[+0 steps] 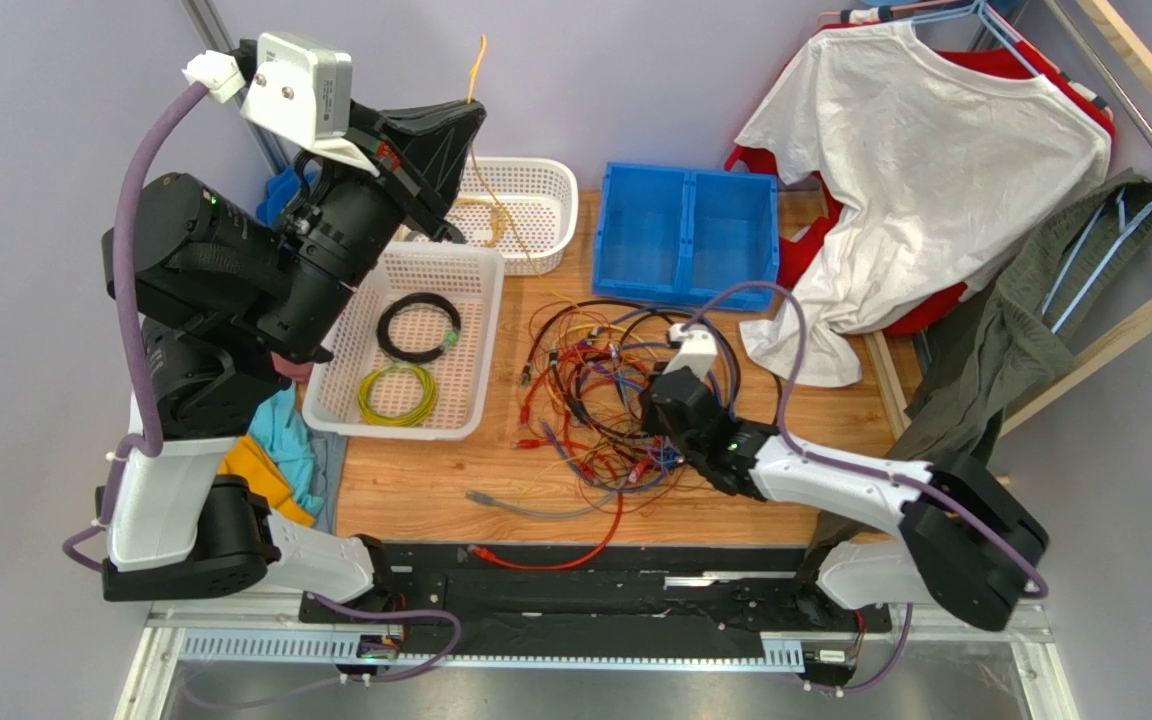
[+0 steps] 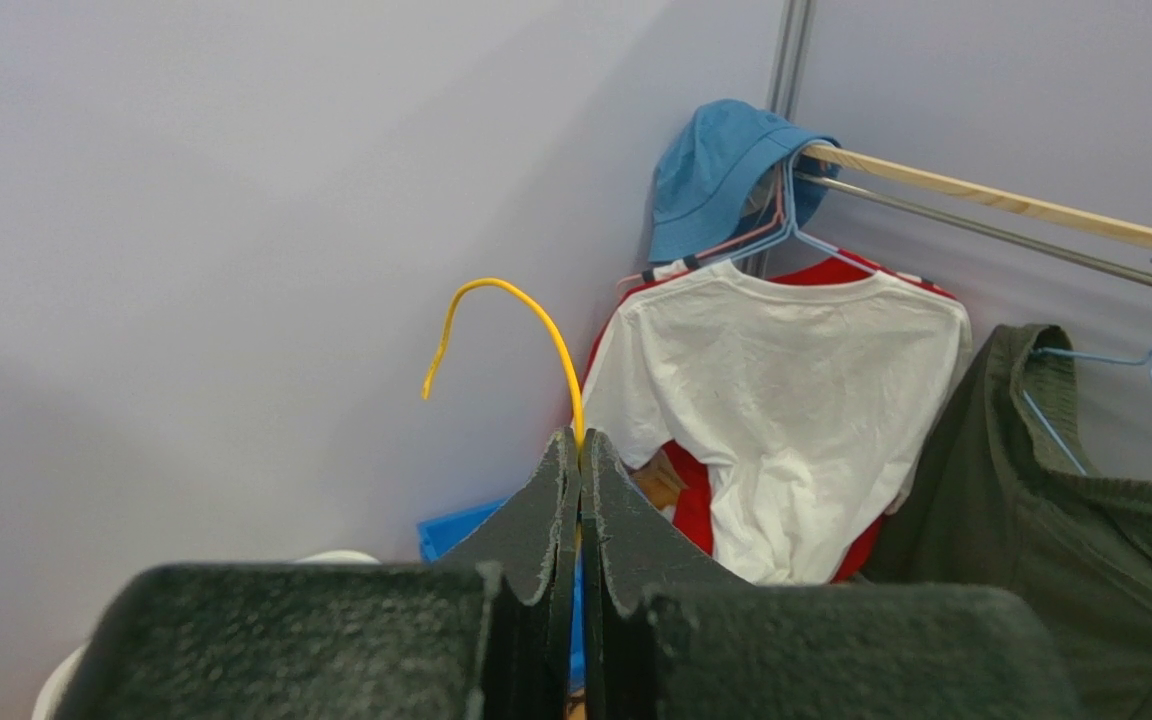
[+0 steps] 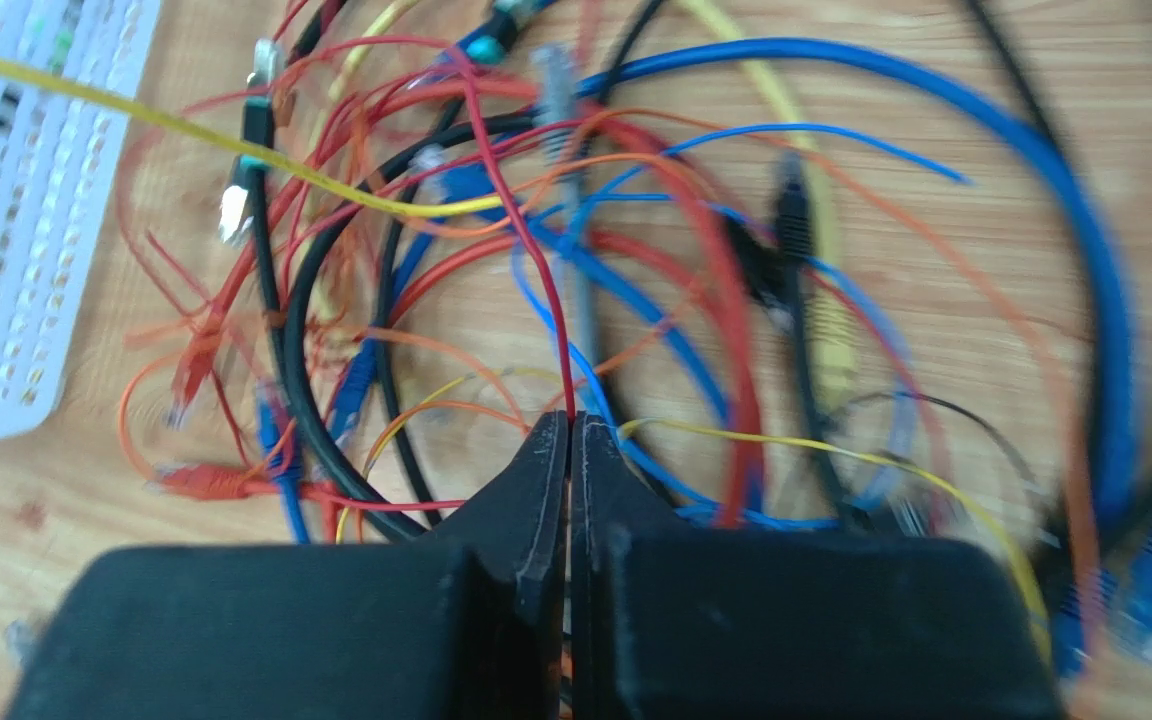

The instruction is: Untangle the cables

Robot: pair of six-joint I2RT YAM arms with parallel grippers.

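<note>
Against lilac walls [image 1: 657,75], cables [image 1: 605,393] sprawl on wooden tabletop [image 1: 417,488].

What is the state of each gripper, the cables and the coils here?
left gripper: shut on yellow cable, held high.
right gripper: shut on red cable, low over the tangle.
cables: tangled in a heap on the table.
black coil: wound, lying in white basket.
yellow-green coil: wound, in the same basket.

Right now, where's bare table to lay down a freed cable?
Bare wood between the near white basket and the black front strip. A smaller patch between the white shirt hem and the right arm. Crowded: the centre, where the cables sprawl around the right gripper.
</note>
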